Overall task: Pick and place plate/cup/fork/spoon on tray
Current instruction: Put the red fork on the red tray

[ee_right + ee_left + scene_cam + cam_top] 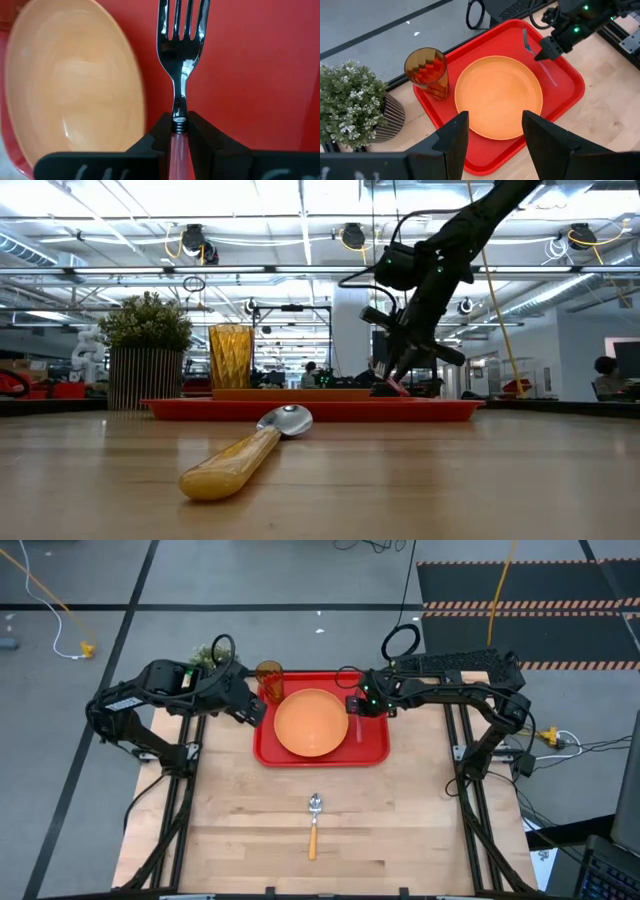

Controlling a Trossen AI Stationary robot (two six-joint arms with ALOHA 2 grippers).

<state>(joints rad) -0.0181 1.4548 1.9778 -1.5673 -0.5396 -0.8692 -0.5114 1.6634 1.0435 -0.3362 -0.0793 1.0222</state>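
Note:
The red tray (372, 752) lies at the table's far middle. The orange plate (312, 722) rests in it, and the amber cup (269, 680) stands upright in its far left corner. My right gripper (356, 708) is shut on the fork (182, 30) over the tray's right part, beside the plate. The fork's tines point toward the far edge. My left gripper (492, 140) is open and empty above the tray's left edge. The spoon (314, 823) lies flat on the bare table nearer the front, with its bowl toward the tray. My right gripper pinches the fork's red-pink handle (178, 142) between its two fingers, at the end next to the silver neck. The fingers come slanting down from the table's right and lie across the fork. The fork lies about level, low over the tray; I cannot tell whether it touches the tray.
A potted green plant (208, 653) stands off the tray at the far left, close behind my left arm. Bare wood lies around the spoon between the tray and the front edge.

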